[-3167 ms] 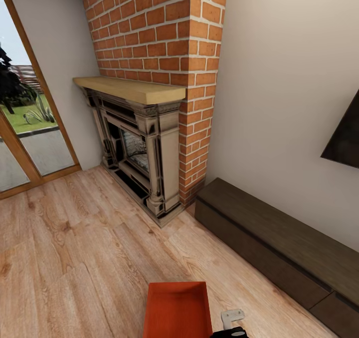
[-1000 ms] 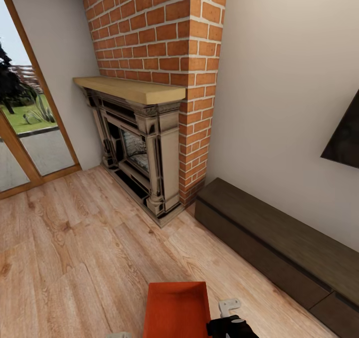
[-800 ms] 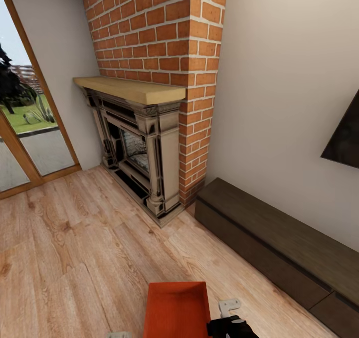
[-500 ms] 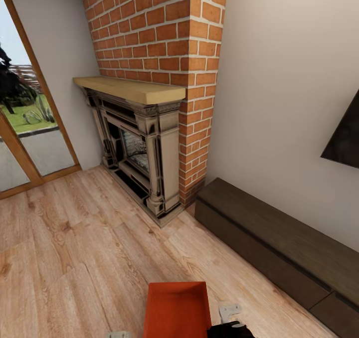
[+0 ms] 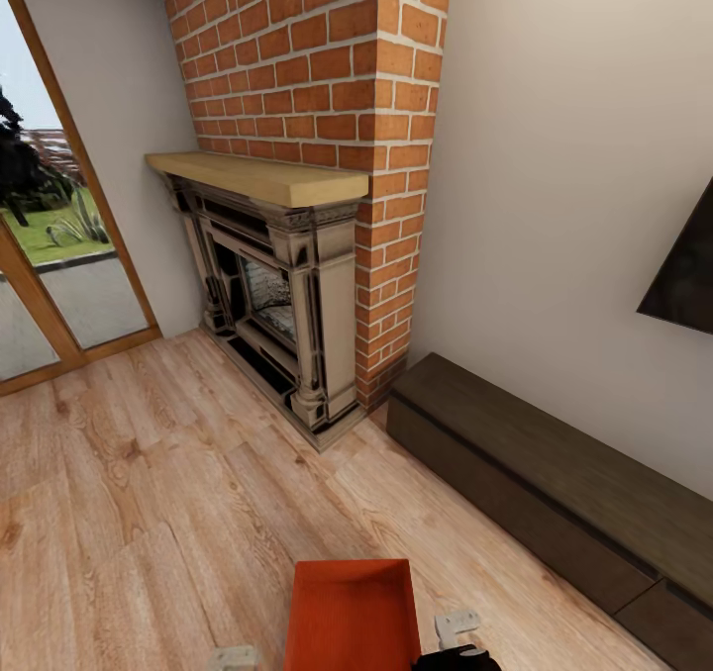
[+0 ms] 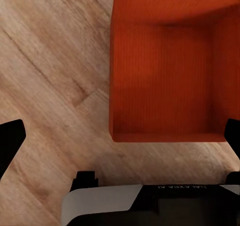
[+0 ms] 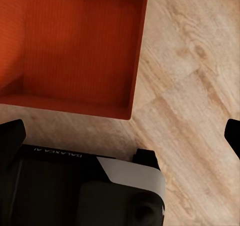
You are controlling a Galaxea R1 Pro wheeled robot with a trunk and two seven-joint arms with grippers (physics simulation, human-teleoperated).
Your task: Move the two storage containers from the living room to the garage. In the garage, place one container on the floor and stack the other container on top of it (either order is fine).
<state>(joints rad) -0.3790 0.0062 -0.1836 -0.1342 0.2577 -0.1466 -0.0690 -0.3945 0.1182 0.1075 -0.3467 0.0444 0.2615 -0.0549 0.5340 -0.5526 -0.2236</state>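
One orange-red open-top storage container (image 5: pixel 352 617) sits on the living room's light wood plank floor (image 5: pixel 149 493), at the head view's bottom edge. My left gripper (image 5: pixel 233 658) hangs just left of it, my right gripper (image 5: pixel 458 639) just right. From above, the left wrist view shows the container (image 6: pixel 170 71) with its ribbed bottom, near wall and a corner. The left gripper (image 6: pixel 120 136) is open, with black fingertips (image 6: pixel 10 141) far apart. In the right wrist view the container (image 7: pixel 70 41) shows another corner, and the right gripper (image 7: pixel 122 136) is open too. The garage is out of view.
A red brick fireplace (image 5: pixel 287 285) with a wooden mantel stands ahead. A long low dark-brown cabinet (image 5: pixel 555 493) runs along the right wall under a black TV (image 5: pixel 688 270). A glass door (image 5: pixel 50 255) is at the left. Bare plank floor lies between me and the fireplace.
The right gripper rose a little beside the container, then sank back toward the bottom edge. The left gripper's pale tip has come into the head view at the bottom. The container has not moved.
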